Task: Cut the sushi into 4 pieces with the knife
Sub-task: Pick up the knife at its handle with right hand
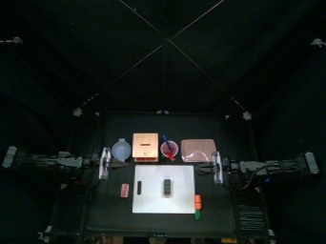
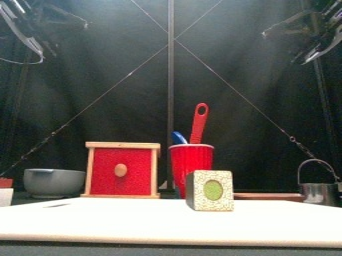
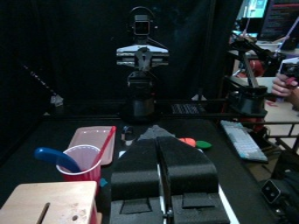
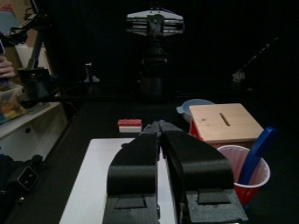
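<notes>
Sushi roll (image 1: 167, 185) is seen lying in the middle of the white cutting board (image 1: 147, 195). From above it looks like one dark green block. From the front its end is seen pale, with a green spot in the middle.

A small red and white toy (image 1: 125, 190) is placed just beside the board on the left. An orange toy (image 1: 199, 201) carrot with a green top is placed on the right.

Behind the board a row is set: a blue-grey bowl (image 1: 121, 150), a wooden box (image 1: 148, 149) with a red drawer front, a red cup (image 1: 169, 151) and a pink tray (image 1: 197, 150). A red knife (image 2: 199, 122) and a blue knife (image 2: 178, 138) are stood in the cup. A small metal pot (image 2: 315, 188) is seen at the far right.

The left claw (image 3: 163, 138) and the right claw (image 4: 163, 128) are held at the two sides, well apart from the roll. Both are squeezed closed, with nothing held.
</notes>
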You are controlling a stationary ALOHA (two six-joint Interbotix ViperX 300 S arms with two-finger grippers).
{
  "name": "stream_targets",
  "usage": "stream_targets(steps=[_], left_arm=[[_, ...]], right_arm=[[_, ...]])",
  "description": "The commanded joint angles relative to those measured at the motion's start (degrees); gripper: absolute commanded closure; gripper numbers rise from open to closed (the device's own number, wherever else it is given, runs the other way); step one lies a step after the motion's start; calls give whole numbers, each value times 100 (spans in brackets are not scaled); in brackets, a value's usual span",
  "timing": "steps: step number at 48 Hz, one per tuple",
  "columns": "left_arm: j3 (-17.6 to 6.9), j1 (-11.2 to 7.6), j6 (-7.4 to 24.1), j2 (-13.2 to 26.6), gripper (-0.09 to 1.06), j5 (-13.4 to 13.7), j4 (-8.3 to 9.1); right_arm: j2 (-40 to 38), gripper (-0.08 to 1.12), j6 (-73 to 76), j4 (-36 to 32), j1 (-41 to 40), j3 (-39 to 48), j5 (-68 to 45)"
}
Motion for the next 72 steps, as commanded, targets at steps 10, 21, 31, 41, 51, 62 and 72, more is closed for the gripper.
stream_targets(steps=[10,21,31,41,51,62,72], left_arm=[[-9,-105,0,598,99,-378,-18],[-44,-141,26,967,99,-606,-9],[-18,-141,26,984,99,-624,-18],[-9,-141,26,976,99,-624,-18],[18,-123,18,984,99,-624,-26],[44,-105,9,984,99,-624,-26],[79,-97,9,984,99,-624,-26]], right_arm=[[958,97,141,308,-211,-1169,791],[2276,85,141,316,-571,-2637,2707],[3366,44,141,53,-659,-3779,4043],[4192,-1,79,-606,-633,-4632,5124],[5080,0,53,-1354,-483,-5449,6513],[6021,1,0,-1951,-352,-6293,7910],[6478,2,-211,-2013,-352,-6794,8596]])
